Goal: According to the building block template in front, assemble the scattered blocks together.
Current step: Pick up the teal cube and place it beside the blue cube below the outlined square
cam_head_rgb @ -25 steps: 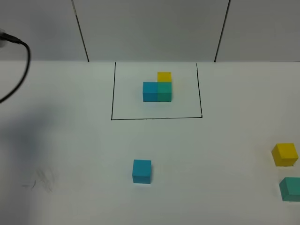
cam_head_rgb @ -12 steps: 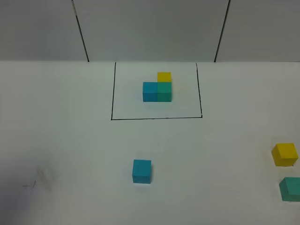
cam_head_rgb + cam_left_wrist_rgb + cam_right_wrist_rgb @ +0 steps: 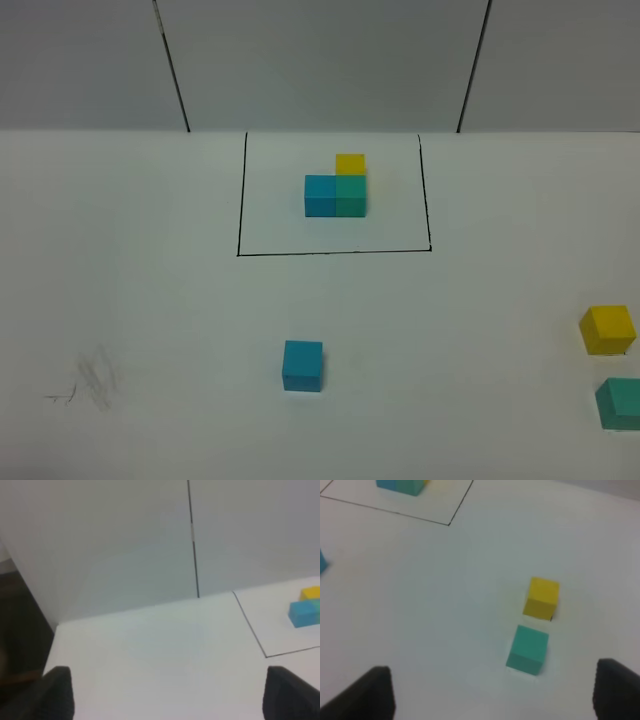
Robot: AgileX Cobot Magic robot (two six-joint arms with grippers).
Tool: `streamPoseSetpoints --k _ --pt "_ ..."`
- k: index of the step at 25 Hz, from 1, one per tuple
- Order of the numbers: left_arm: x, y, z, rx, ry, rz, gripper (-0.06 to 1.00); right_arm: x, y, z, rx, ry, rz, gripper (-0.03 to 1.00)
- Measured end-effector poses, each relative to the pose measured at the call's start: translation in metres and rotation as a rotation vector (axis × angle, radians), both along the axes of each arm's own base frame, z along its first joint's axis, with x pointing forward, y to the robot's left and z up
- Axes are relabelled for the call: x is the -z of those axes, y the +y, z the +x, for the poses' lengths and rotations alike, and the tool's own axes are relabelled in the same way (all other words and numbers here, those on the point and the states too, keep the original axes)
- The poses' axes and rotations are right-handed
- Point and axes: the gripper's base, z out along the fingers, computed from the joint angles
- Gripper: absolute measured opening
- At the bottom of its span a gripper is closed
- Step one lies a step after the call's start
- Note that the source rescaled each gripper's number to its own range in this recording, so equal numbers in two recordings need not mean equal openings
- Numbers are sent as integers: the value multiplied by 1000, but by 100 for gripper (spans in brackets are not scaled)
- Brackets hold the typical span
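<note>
Left jaws: released and spread wide. Two dark fingertips (image 3: 57,692) are seen far apart, with only bare table (image 3: 150,260) between them. Nothing is grasped.
Right jaws: released and spread apart. The dark fingertips (image 3: 375,692) are seen at either side above the table, and nothing is grasped.
Teal-green cube (image 3: 527,650): found just ahead of the right jaws, resting on the table and not between the fingertips. In the exterior view it is cut by the right edge.
Yellow cube (image 3: 542,597): set just beyond the teal-green cube, near it but apart, also at the right side of the table.
Blue cube (image 3: 302,365): placed alone near the middle of the table, in front of the black rectangle (image 3: 335,252) and outside it, well apart from the other two loose cubes.
Building block template (image 3: 336,187): located inside the black rectangle, toward the back of the table. A blue cube and a teal-green cube are joined side by side, blue on the left, and a yellow cube is joined behind the teal-green one.
Scuff marks (image 3: 85,380): faint grey scribbles are seen on the front left of the table.
Wall (image 3: 320,60): pale panels divided by dark seams are seen behind the table.
</note>
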Motion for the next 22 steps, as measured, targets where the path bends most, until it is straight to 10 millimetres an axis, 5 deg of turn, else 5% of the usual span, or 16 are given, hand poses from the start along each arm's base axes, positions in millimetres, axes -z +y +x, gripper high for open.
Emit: streamPoseSetpoints --k 8,16,22 --pt "45 -12 -29 83 -44 -48 92 0 0 0 0 0 0 65" --pt "95 -12 -19 97 101 -83 92 0 0 0 0 0 0 65" --pt "105 -13 -17 96 148 -114 92 0 0 0 0 0 0 65"
